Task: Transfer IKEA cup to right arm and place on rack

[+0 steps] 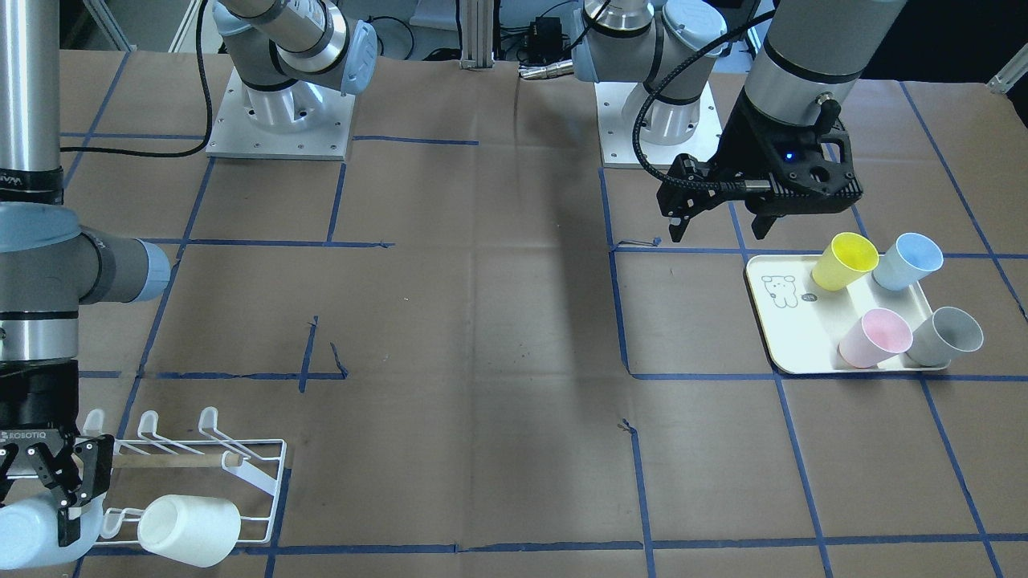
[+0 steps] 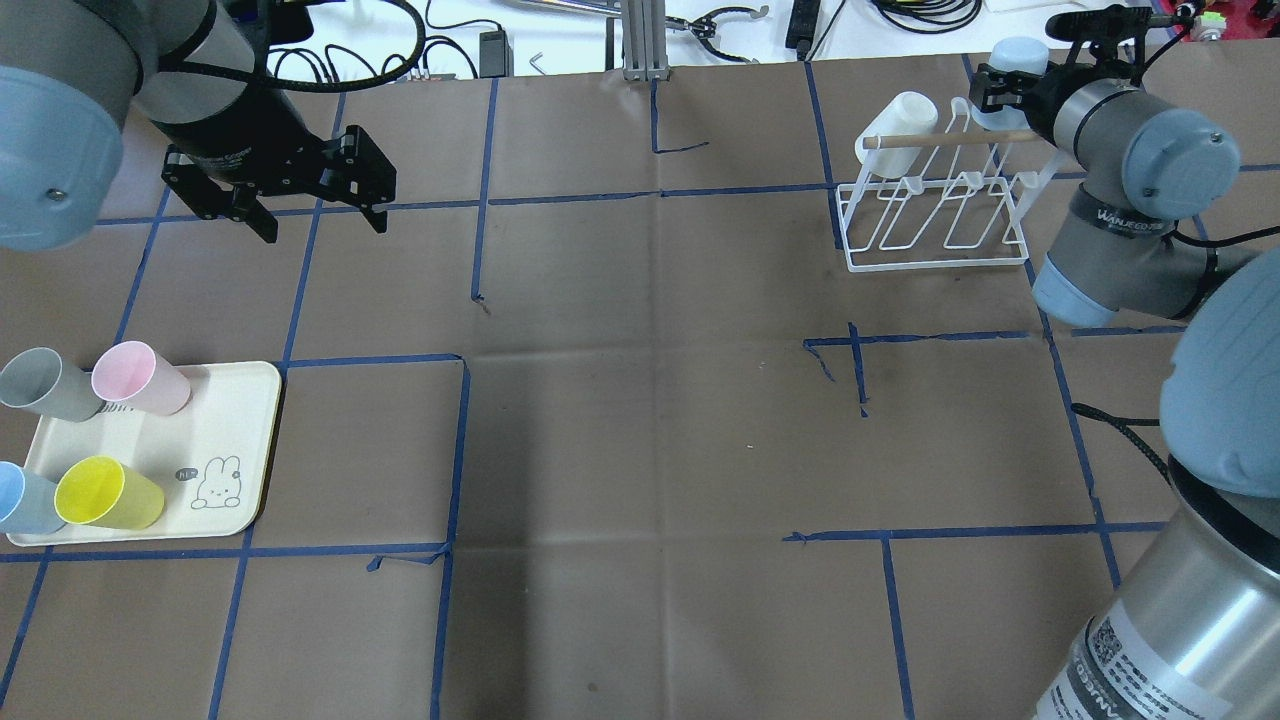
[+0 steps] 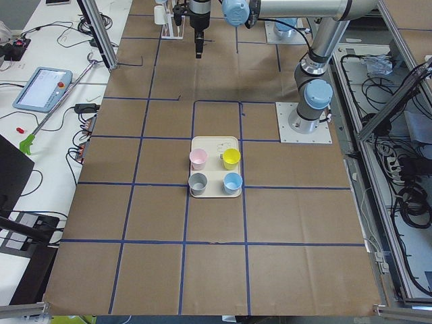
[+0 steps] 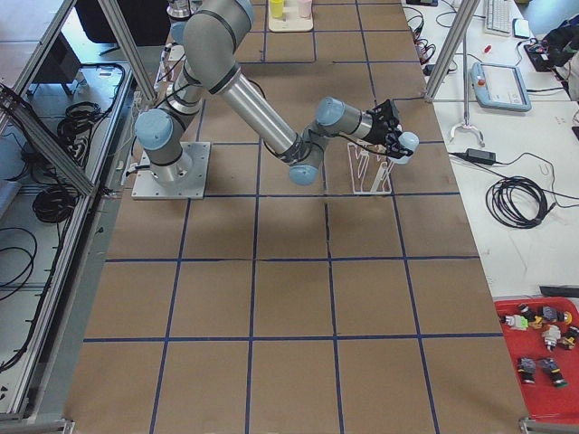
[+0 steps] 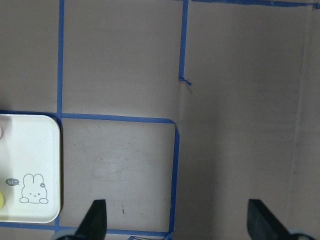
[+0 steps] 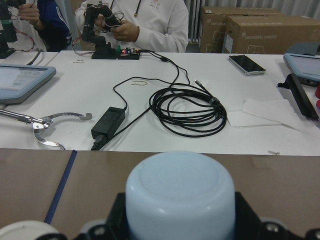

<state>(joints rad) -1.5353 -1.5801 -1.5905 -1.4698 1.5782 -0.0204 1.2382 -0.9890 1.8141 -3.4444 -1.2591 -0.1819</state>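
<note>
**Handover judged done: cup at the rack, placement not confirmed.**

Well apart from the rack (image 2: 935, 232), the tray (image 2: 235, 415) carries four cups (image 2: 140, 378). The left gripper (image 2: 325, 228) hangs equally far from the rack, jaws wide and empty. On the rack, a white cup (image 2: 895, 125) occupies one prong. At the rack's outer corner the right gripper (image 1: 71, 502) is opening around the pale-blue cup (image 1: 24, 534), which lies on its side. Prong contact cannot be told. Remaining, by judgement: finish releasing the cup.

Overhead: over the shoulders, looking forward-down. Front: opposite, steeply down, arm bases (image 1: 277, 120) at 12 o'clock. Side views: far, along table (image 2: 640, 400) from either end. Wrist cameras: close; left downward, right level. Overhead, front share rack (image 2: 940, 139), tray (image 2: 215, 420).
</note>
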